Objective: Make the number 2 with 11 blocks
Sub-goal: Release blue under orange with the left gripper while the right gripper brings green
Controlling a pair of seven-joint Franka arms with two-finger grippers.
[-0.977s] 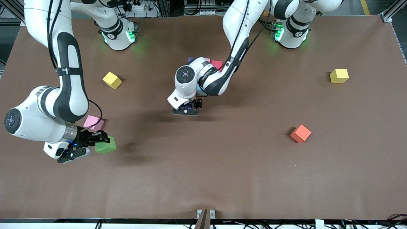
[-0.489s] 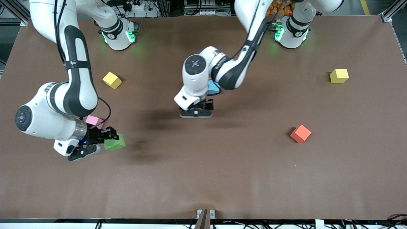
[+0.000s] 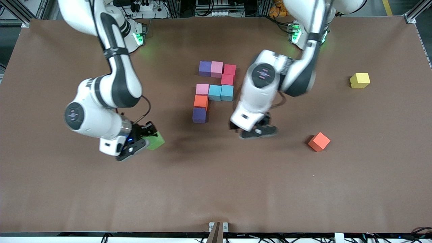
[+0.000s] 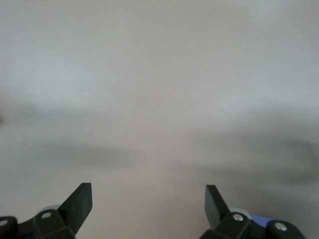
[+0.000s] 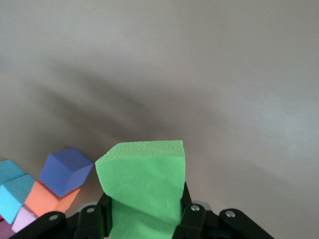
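Note:
Nine blocks lie joined mid-table as a partial number 2: purple [image 3: 205, 68], pink [image 3: 217, 69] and red [image 3: 230, 69] in the row nearest the robots, then red [image 3: 227, 79], then pink [image 3: 202, 89] with two light blue [image 3: 221, 92], then orange [image 3: 201, 101], then purple [image 3: 199, 115]. My right gripper [image 3: 148, 140] is shut on the green block [image 3: 156, 141], also seen in the right wrist view [image 5: 142, 184], over bare table toward the right arm's end from the figure. My left gripper [image 3: 258, 130] is open and empty [image 4: 148, 204] over bare table beside the figure. A loose orange block [image 3: 319, 141] lies toward the left arm's end.
A yellow cube [image 3: 359, 80] sits near the left arm's end of the table. The right wrist view shows the figure's purple [image 5: 65, 171], orange [image 5: 50, 196] and light blue [image 5: 12, 186] blocks. The right arm covers the table around where it hangs.
The left arm moved off the figure toward the loose orange block, uncovering the blocks. The right gripper carried the green block toward the figure. The right arm now hides the other yellow cube.

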